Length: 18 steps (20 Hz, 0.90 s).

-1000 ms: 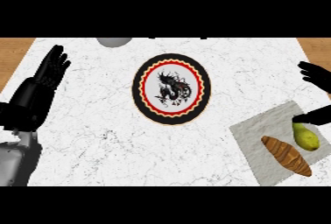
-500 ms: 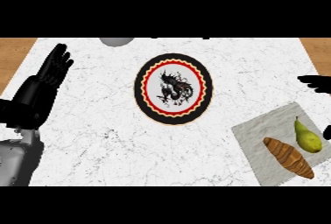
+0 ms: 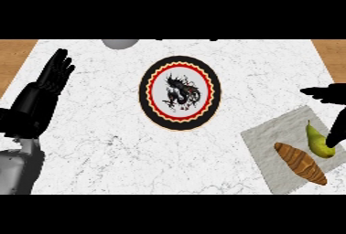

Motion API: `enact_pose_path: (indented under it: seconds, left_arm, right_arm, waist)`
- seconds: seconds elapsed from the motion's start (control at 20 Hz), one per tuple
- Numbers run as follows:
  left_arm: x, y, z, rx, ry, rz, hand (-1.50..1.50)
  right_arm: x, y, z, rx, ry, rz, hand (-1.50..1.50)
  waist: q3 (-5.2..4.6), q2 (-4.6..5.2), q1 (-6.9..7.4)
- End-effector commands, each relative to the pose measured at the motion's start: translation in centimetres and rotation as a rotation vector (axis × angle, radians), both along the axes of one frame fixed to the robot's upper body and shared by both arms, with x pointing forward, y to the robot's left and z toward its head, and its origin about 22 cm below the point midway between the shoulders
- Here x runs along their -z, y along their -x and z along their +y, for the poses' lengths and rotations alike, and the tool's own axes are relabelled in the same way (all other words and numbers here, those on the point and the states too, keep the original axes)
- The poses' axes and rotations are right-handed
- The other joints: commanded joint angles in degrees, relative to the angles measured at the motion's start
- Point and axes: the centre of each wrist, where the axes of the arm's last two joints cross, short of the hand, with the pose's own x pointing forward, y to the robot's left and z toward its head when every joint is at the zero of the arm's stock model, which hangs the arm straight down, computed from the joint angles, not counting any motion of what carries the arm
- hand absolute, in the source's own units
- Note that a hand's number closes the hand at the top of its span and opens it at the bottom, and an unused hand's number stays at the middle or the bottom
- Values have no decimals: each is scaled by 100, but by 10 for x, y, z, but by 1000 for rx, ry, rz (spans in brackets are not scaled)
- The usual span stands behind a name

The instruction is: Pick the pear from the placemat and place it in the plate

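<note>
On the white marbled desk [image 3: 101, 151], a grey placemat [image 3: 270, 137] is lying at the right, and the green pear [image 3: 316, 141] is sitting on it, stem pointing away from me, just beside a brown bread loaf [image 3: 300, 163] on the same mat. Over that edge I am holding my right robot hand [image 3: 330, 93] with fingers spread wide, gripping nothing; one dark finger is reaching down alongside the pear's right side, though I cannot tell whether it is touching. Near the middle of the desk, well apart from the mat, the round plate [image 3: 150, 73] with its dragon design is lying. At the left edge my left robot hand [image 3: 51, 80] is resting, fingers straight and up.
</note>
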Motion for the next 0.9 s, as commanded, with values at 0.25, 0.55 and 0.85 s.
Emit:
enact_pose_path:
  seconds: [0.25,0.55,0.85]
  left_arm:
    - [-9,-9,-2,-6,1,-11,0]
    - [14,-3,20,-3,-7,-14,0]
    - [-3,-4,7,-15,1,-10,0]
  right_arm:
    - [48,8,-10,7,133,107,-150]
    - [77,12,-10,-4,113,136,-150]
    - [93,15,-10,-17,83,176,-150]
  waist:
    - [2,0,-26]
    - [0,2,-20]
    - [1,-6,-21]
